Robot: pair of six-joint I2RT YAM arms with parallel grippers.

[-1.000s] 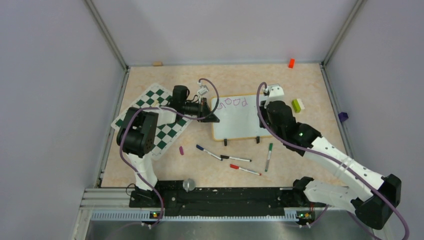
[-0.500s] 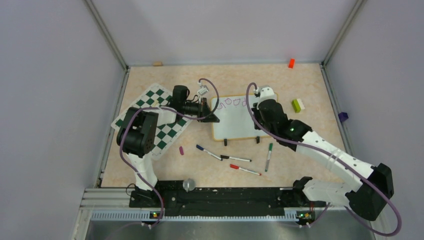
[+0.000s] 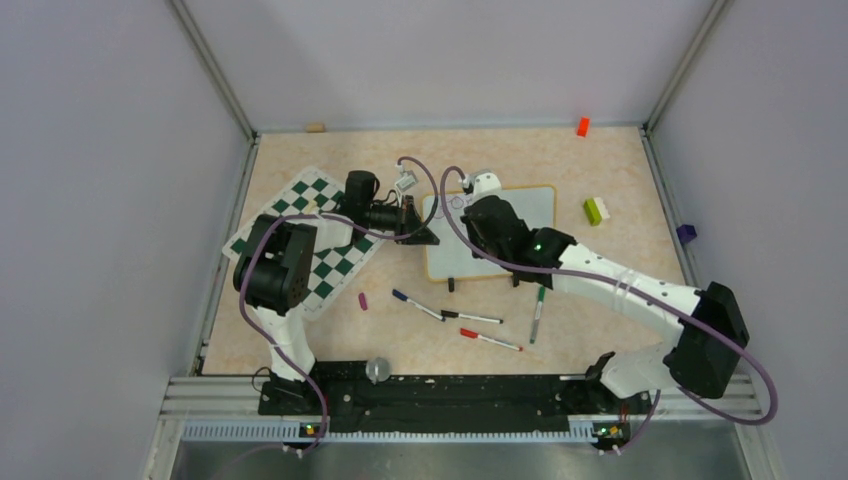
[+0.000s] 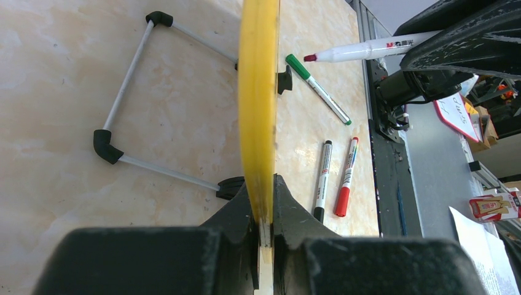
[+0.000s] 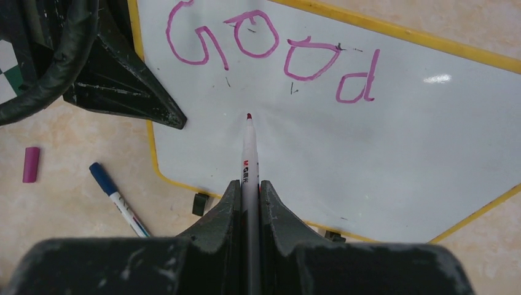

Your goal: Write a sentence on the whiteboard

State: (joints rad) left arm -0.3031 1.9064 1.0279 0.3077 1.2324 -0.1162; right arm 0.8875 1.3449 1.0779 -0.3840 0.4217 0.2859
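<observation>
The small white board with the thin yellow frame [image 3: 520,215] sat near the middle of the pale speckled counter [image 3: 600,160], just right of the green-and-white checkered mat [image 3: 330,265]. The left pincer [image 4: 263,190] was shut tight on the board's yellow edge. The right pincer [image 5: 249,187] squeezed a white marker pen [image 5: 248,147]. Its reddish tip was over the white part, below the one pink-purple word [image 5: 273,49], "Good". I could not tell if the tip touched.
</observation>
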